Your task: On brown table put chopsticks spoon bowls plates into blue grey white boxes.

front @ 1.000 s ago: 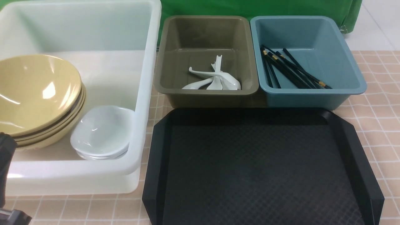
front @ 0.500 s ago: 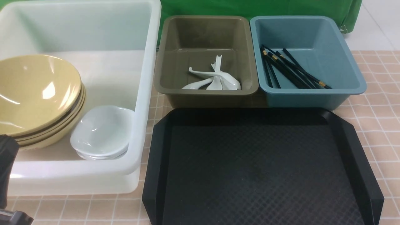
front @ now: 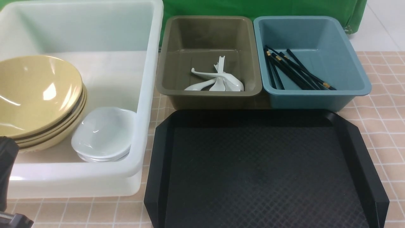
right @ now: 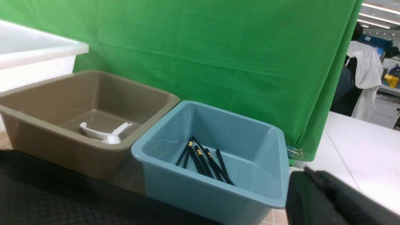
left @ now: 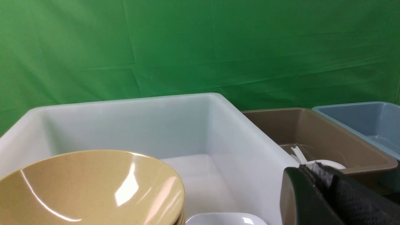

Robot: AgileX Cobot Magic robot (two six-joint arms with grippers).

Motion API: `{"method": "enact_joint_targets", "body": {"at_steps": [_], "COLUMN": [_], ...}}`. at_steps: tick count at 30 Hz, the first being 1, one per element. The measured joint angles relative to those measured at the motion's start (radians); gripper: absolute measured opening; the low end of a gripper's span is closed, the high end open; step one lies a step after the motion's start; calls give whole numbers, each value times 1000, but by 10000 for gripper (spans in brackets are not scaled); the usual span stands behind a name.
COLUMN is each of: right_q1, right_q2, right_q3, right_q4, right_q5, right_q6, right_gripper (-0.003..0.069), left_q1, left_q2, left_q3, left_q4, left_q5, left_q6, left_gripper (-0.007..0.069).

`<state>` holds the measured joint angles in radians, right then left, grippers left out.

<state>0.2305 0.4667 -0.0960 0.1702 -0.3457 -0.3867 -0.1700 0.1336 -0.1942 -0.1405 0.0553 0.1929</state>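
Observation:
Three olive-yellow bowls (front: 38, 91) sit stacked in the white box (front: 144, 95), with white plates (front: 102, 133) stacked beside them. White spoons (front: 218, 80) lie in a heap in the grey box (front: 205, 34). Black chopsticks (front: 294, 71) with gold bands lie in the blue box (front: 303, 31). My left gripper (left: 307, 167) is shut and empty, near the white box's front corner; the front view shows only a dark part of it (front: 6, 158) at the lower left. My right gripper (right: 307, 170) is shut on nothing, beside the blue box (right: 212, 193), and is outside the front view.
A black diamond-textured tray (front: 259, 164) lies empty on the brown table (front: 383, 126) in front of the grey and blue boxes. A green curtain (front: 253, 8) hangs behind the boxes. The bowls (left: 87, 187) and a plate rim (left: 225, 218) show close in the left wrist view.
The dark part of my left arm at the lower left corner has shifted very slightly. Nothing in the boxes has moved.

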Motion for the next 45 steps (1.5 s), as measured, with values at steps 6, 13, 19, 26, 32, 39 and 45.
{"method": "enact_joint_targets", "body": {"at_steps": [6,13,19,26,32,39,45], "right_q1": [0,-40,-140,-218,-265,-279,-279], "right_q2": [-15,-246,-411,-419,-440,-479,-478], "right_q3": [14,119,122,123,123,123,123], "right_q4": [0,1,-2,-231,-254,-258,-258], "right_q5": [-1,136,417,576,654,656,658], "right_q6": [1,9,75,499,517,375,352], "right_gripper": [38,42,47,50,55,62,69], "left_q1": [0,-1,-2,-2,-2,-2,-2], "left_q2": [0,0,0,0,0,0,0], "left_q3": [0,0,1,2,2,2,2], "left_q4": [0,0,0,0,0,0,0], "left_q5": [0,0,0,3,41,45,45], "left_q6": [0,0,0,0,0,0,0], "left_gripper": [6,6,6,6,6,6,6]}}
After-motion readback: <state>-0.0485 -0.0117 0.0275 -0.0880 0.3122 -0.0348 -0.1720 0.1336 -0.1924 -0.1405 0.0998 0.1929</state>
